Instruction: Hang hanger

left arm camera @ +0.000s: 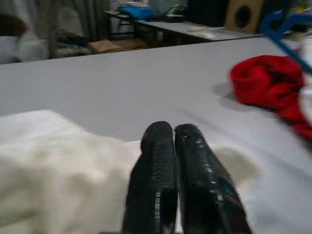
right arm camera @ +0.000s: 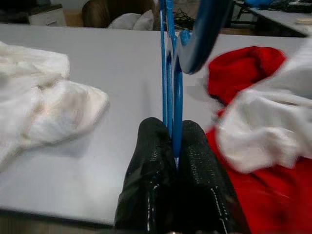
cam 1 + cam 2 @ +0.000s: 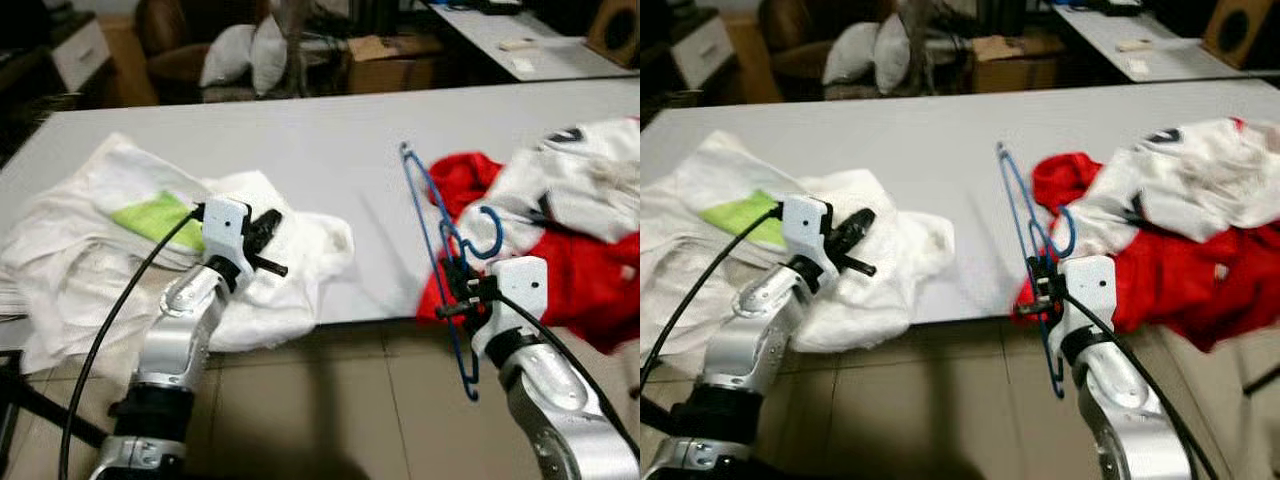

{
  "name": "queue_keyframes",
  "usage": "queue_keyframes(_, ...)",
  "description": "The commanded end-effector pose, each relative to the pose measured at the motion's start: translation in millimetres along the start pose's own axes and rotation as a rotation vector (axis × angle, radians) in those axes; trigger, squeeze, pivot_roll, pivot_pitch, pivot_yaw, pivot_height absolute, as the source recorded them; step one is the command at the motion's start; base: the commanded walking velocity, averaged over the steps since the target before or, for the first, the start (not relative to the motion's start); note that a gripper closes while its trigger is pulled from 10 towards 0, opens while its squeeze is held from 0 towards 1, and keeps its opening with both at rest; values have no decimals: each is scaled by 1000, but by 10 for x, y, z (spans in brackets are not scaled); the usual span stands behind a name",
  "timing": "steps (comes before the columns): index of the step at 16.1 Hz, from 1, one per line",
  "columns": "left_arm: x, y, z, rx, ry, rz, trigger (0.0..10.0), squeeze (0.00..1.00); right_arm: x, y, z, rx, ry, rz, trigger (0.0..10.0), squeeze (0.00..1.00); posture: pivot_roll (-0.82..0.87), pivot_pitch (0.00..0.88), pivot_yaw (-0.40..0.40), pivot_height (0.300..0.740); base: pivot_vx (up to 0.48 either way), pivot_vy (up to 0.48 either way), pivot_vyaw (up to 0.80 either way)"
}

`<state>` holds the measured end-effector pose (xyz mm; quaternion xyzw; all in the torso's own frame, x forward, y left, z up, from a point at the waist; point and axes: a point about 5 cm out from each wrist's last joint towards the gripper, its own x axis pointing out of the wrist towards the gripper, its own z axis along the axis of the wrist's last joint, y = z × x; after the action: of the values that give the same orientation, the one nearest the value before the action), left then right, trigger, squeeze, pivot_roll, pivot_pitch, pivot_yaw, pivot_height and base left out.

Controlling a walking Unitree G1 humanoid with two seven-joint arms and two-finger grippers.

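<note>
Tiled floor [image 3: 350, 400] runs along the near edge of a wide pale desk [image 3: 300, 150], and both silver arms rise from it into the head views. Nearest on the robot's right, the right end effector [image 3: 452, 292] is clamped on a blue hanger [image 3: 432, 232]; the right wrist view shows its two black fingers [image 2: 151, 165] pressed together with the hanger's thin blue bars pinched between them. The hanger stands nearly upright at the desk's front edge, its lower end dropping below the desk top and its upper end reaching up over the surface, with the hook curling just beside a red garment [image 3: 590, 270]. That red garment lies heaped on the desk's right part, and a white garment with dark print [image 3: 580, 180] is spread over it. On the robot's left, the left end effector [image 3: 268, 240] hovers above a crumpled white cloth [image 3: 290, 260], fingers [image 1: 158, 161] closed against each other and holding nothing. Beyond it, further left, a pile of white laundry [image 3: 70, 240] carries a green patch [image 3: 155, 215]. Behind the desk are white cushions [image 3: 245, 50], a cardboard box [image 3: 390, 60] and another desk [image 3: 520, 40].
</note>
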<state>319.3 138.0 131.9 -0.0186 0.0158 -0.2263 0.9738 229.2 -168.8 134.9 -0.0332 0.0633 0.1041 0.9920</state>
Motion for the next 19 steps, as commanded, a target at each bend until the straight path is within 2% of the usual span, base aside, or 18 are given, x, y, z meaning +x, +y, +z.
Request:
queue_keyframes(1,44,-41,-25,8,47,-18,10000,1000,-18,-33,-14,-17,10,18,10000,0,-121,0,79,740,0,0,0)
queue_keyframes(3,61,-79,-124,22,128,-54,10000,1000,-58,-88,-25,-53,30,39,10000,0,-127,0,78,740,0,0,0)
queue_keyframes(4,67,-105,-144,8,138,-69,10000,1000,-74,-127,-33,-60,38,31,10000,0,-127,0,78,740,0,0,0)
queue_keyframes(7,126,-75,-206,18,195,1,10000,1000,-110,-247,-15,-82,54,18,10000,0,-148,0,79,740,0,0,0)
queue_keyframes(9,137,-111,-234,-30,222,-13,10000,1000,-137,-255,-32,-85,78,36,10000,0,-152,0,80,740,0,0,0)
queue_keyframes(13,137,-111,-234,-30,222,-13,10000,1000,-137,-255,-32,-85,78,36,10000,0,-152,0,80,740,0,0,0)
queue_keyframes(15,157,-133,-273,-34,252,9,10000,1000,-176,-243,-57,-93,95,47,10000,0,-163,0,78,740,0,0,0)
queue_keyframes(16,157,-118,-306,4,278,31,10000,0,-188,-231,-62,-99,101,57,10000,0,-167,0,79,740,0,0,0)
queue_keyframes(17,152,-109,-350,58,309,40,10000,0,-196,-216,-65,-104,106,69,10000,0,-170,0,79,740,0,0,0)
queue_keyframes(19,143,-137,-397,79,336,27,10000,0,-197,-208,-63,-105,108,76,10000,0,-174,0,81,740,0,0,0)
